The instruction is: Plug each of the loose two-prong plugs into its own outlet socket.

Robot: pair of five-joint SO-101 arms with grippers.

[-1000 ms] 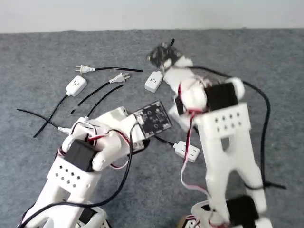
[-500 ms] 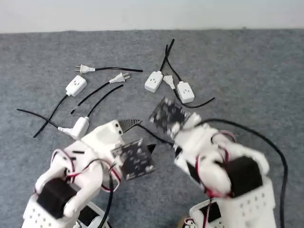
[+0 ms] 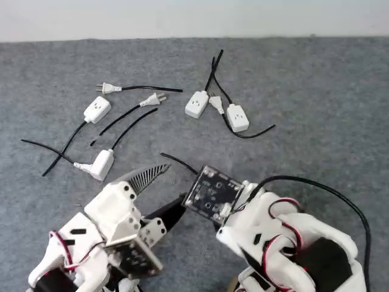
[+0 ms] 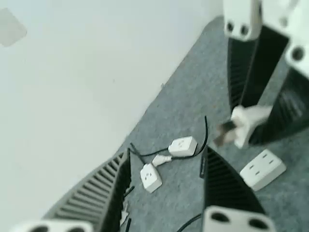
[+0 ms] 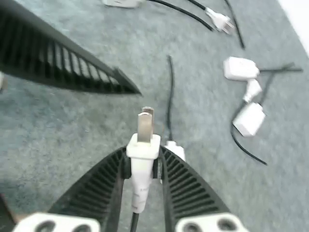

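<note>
The right jaws are clamped on a plug (image 5: 142, 150), pinching its white body from both sides; its long axis runs straight out along the jaws, prongs leading away from the wrist, cord (image 5: 134, 220) trailing back between them. The left jaws stand wide apart with nothing between them, high over the near part of the tabletop (image 3: 328, 97) and aimed toward the right jaws.

The relation that matters shows in the left wrist view: a socket (image 4: 263, 169) lies flat on the tabletop, slotted face up, well below the held plug and the left jaws; plug and socket are well apart. The prongs seem to point across the socket rather than down into its face, though how steeply is hard to tell; seating them would likely call for tipping the plug downward and lining the prongs up with one pair of slots. The left jaws would have to come down a long way to steady the socket, since it could slide on the tabletop under a push.

Farther back lie three loose plugs (image 3: 108, 89) (image 3: 153, 99) and three other sockets (image 3: 97, 109) (image 3: 196, 104) (image 3: 237, 117), well apart from both jaws.
</note>
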